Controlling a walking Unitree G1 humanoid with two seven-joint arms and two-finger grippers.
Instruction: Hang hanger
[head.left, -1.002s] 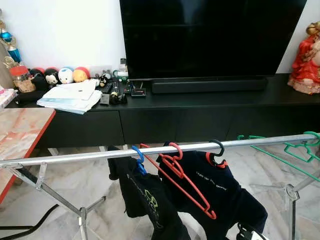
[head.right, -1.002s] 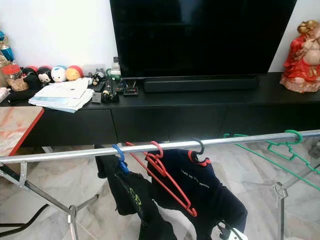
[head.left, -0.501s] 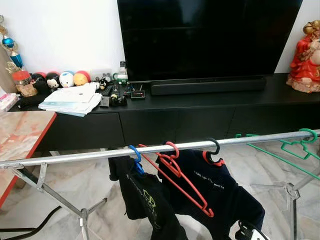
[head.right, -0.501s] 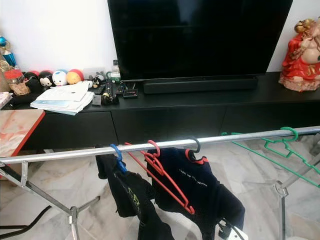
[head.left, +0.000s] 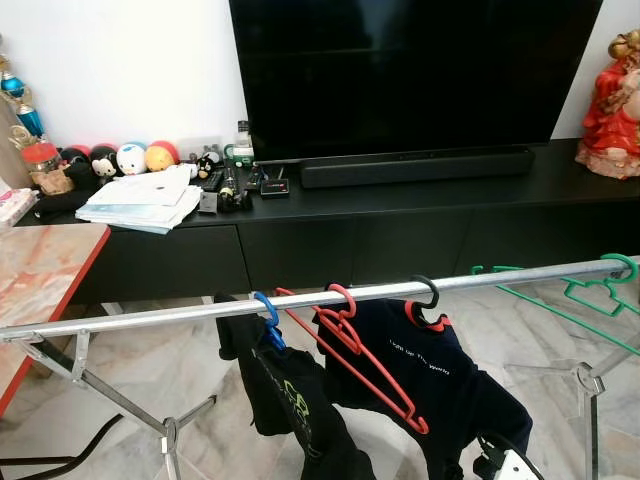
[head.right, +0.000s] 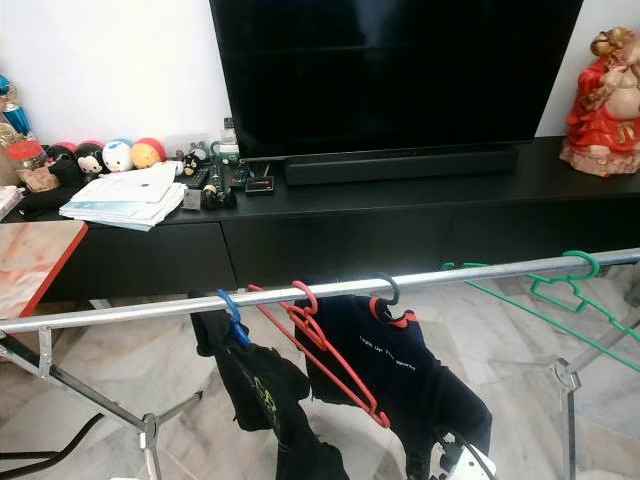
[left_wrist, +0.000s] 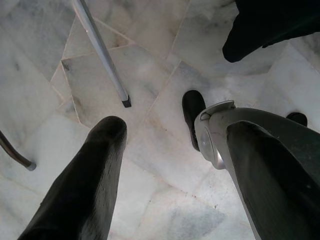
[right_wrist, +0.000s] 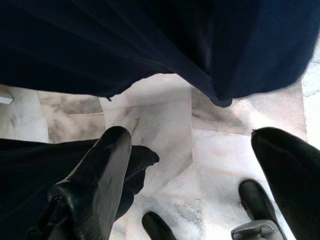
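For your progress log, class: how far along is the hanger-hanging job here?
Done: the blue hanger, red hanger and black-hooked hanger with shirts sit on the rail, green hangers at its end. In hand: nothing; left gripper and right gripper hang open. Left: nothing evident.

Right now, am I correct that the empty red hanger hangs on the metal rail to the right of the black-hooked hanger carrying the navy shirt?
Not quite. In the left eye view the empty red hanger hangs on the metal rail to the left of the black-hooked hanger carrying the navy shirt, between it and the blue hanger.
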